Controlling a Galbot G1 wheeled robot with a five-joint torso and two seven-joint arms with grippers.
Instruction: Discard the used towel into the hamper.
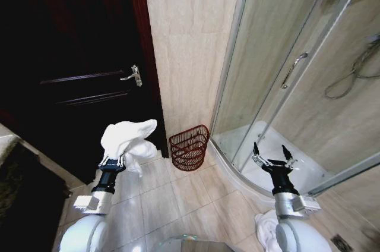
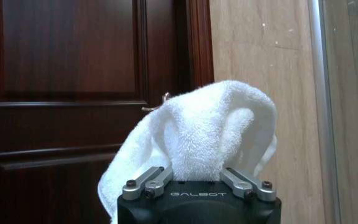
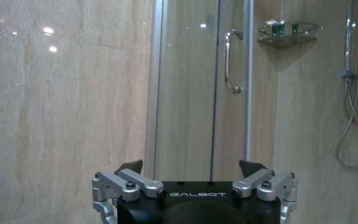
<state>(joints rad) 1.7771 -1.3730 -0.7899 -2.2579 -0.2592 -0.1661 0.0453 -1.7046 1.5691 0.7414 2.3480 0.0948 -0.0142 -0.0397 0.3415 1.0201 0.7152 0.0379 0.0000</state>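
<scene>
From the head view, the left gripper [image 1: 113, 160] is raised in front of the dark wooden door [image 1: 71, 56], its fingers clamped on a bunched white towel [image 1: 127, 138] that billows above and drapes down beside the wrist; holding it high keeps the loose cloth off the tiled floor [image 1: 178, 198] on the way over. The hamper [image 1: 189, 147], a red-brown wire-mesh basket, stands on the floor against the beige tiled wall [image 1: 184, 56], tucked between the door frame and the shower enclosure [image 1: 285, 73], ahead and to the right of the towel and well apart from it, so the drop is not yet possible. The right gripper [image 1: 272, 160] hovers over the shower's curved threshold with its fingers spread and nothing between them, likely kept clear of the work. In the left wrist view, the towel [image 2: 207, 130] rises out of the closed left gripper [image 2: 195, 179] in a folded hump, hiding part of the door [image 2: 73, 93] and wall behind. In the right wrist view, the right gripper [image 3: 195, 179] shows its fingers apart, facing the glass shower door with its handle [image 3: 230, 60].
</scene>
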